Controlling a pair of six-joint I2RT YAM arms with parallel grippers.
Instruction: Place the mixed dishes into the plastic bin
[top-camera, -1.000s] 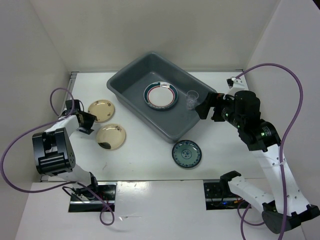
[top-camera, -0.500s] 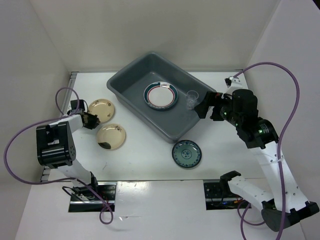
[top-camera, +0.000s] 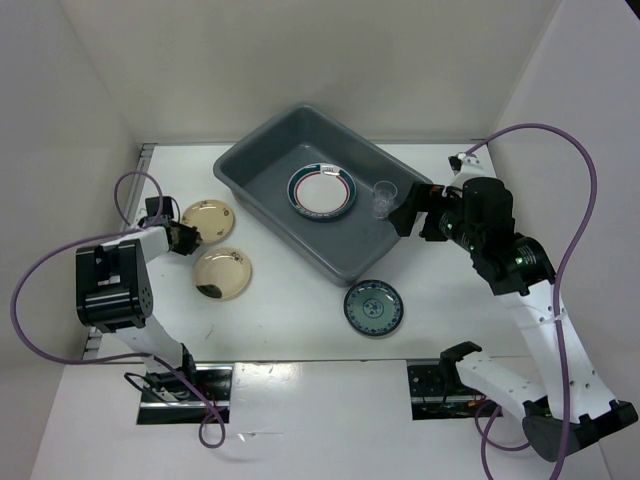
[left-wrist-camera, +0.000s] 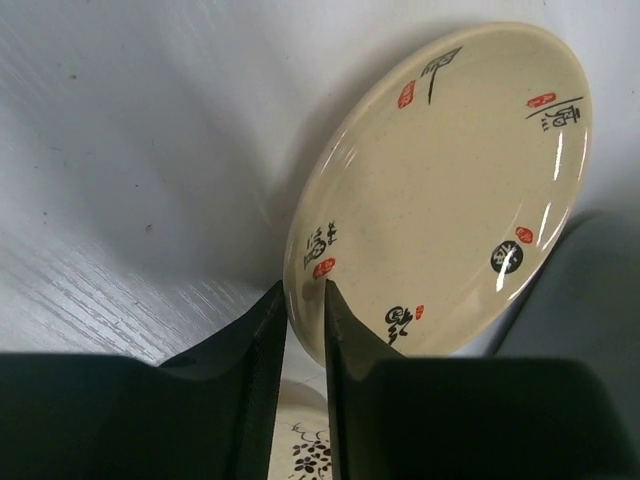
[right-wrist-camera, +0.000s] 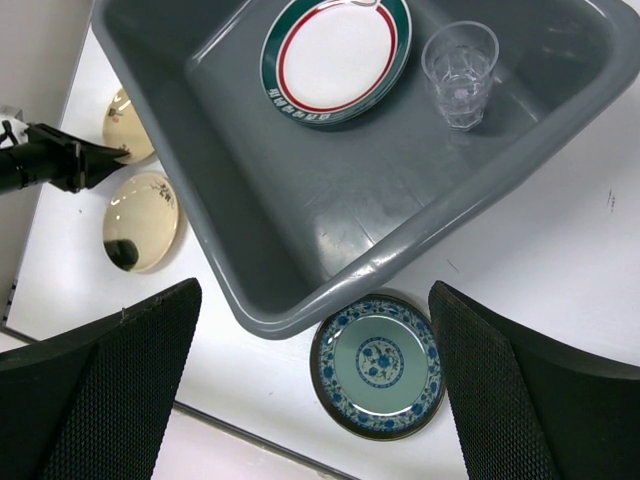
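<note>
Currently, item in hand: gold-cream plate (left-wrist-camera: 440, 190), its rim nipped between the close-set fingers of the left end effector (left-wrist-camera: 305, 300), at the left of the worktop (top-camera: 290, 310), right next to the plastic bin (top-camera: 262, 182). Right end effector (top-camera: 408, 213): spread wide, empty, beside the bin's right rim. Handling, as judged: thin glossy rim, slip-prone; lift slowly, carry over the rolled rim, lower beside the red-and-green-rimmed plate (top-camera: 322, 192) and clear cup (top-camera: 384, 199), then release

Grey bin (top-camera: 290, 215) holds red-green-rimmed plate (top-camera: 322, 192) and clear cup (top-camera: 384, 198); outside: far cream plate (top-camera: 207, 218), near cream plate (top-camera: 222, 272), teal plate (top-camera: 373, 307).
</note>
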